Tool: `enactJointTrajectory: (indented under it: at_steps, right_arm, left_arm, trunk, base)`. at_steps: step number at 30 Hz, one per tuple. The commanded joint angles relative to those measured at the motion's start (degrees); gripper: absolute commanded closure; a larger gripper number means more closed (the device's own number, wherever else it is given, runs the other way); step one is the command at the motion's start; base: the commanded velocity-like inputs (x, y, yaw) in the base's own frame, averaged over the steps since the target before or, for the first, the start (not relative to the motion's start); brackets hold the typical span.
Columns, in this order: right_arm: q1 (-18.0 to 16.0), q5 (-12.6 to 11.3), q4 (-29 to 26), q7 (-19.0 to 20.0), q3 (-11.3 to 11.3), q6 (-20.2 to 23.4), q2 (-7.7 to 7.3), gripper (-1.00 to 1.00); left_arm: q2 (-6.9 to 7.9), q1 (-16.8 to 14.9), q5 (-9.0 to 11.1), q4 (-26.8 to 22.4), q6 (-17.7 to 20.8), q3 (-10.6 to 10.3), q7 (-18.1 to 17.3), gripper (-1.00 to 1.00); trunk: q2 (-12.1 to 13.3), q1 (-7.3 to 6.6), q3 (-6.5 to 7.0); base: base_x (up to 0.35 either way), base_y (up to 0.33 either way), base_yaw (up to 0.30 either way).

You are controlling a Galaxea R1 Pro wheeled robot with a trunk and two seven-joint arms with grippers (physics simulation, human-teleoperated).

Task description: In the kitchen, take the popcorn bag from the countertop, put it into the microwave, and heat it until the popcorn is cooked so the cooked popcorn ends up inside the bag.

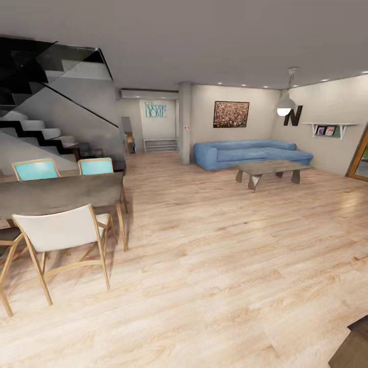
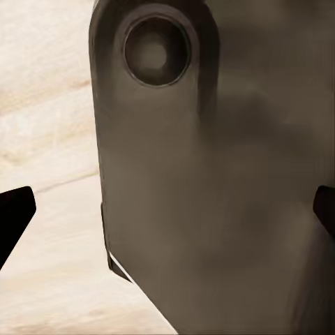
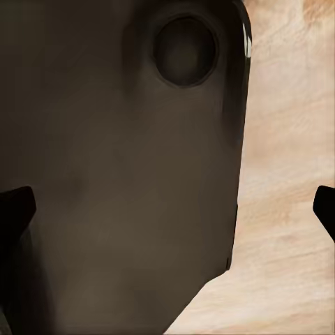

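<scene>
Lounge: blue sofa (image 1: pixel 250 153) at centre right, dark table (image 1: pixel 56 193) at left. Both claws (image 2: pixel 167 216) (image 3: pixel 167 209) spread open, gripping nothing.

Pale wood floor (image 1: pixel 214 266) runs to a blue sofa (image 1: pixel 250 153) behind a low grey coffee table (image 1: pixel 271 171). A dark dining table (image 1: pixel 56 194) stands with 1 white chair (image 1: pixel 61 235) and 2 turquoise chairs (image 1: pixel 94 166). A staircase (image 1: pixel 46 133) climbs beyond them.

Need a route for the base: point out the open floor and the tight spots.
Open: wood floor between the dining table and the coffee table, running toward the back hallway. Crowded: around the white chair, teal chairs and staircase.
</scene>
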Motion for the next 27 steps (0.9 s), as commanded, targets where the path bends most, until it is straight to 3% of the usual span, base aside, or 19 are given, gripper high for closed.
enactJointTrajectory:
  at_steps: [1, 17, 27]
  right_arm:
    - [0.0, -0.3, 0.1, -0.3, -0.1, -0.3, -0.25, -1.00]
    - [-0.1, 0.4, 0.1, -0.1, 0.4, -0.6, -0.16, -1.00]
    - [-0.1, 0.4, 0.1, -0.1, 0.4, -1.1, -0.11, -1.00]
  left_arm:
    - [-0.16, 0.0, 0.3, -0.3, -0.3, 0.3, -0.3, -1.00]
    - [-0.09, 0.0, 0.4, -2.9, -0.6, 0.7, -0.3, -1.00]
    - [-0.07, 0.0, 0.4, -3.1, -0.8, 0.6, -0.3, -1.00]
  trunk:
    - [0.0, 0.00, -0.03]
    - [0.0, 0.00, -0.03]
    - [0.0, 0.00, -0.03]
  base:
    - [0.000, 0.000, 0.000]
    - [0.000, 0.000, 0.001]
    - [0.000, 0.000, 0.225]
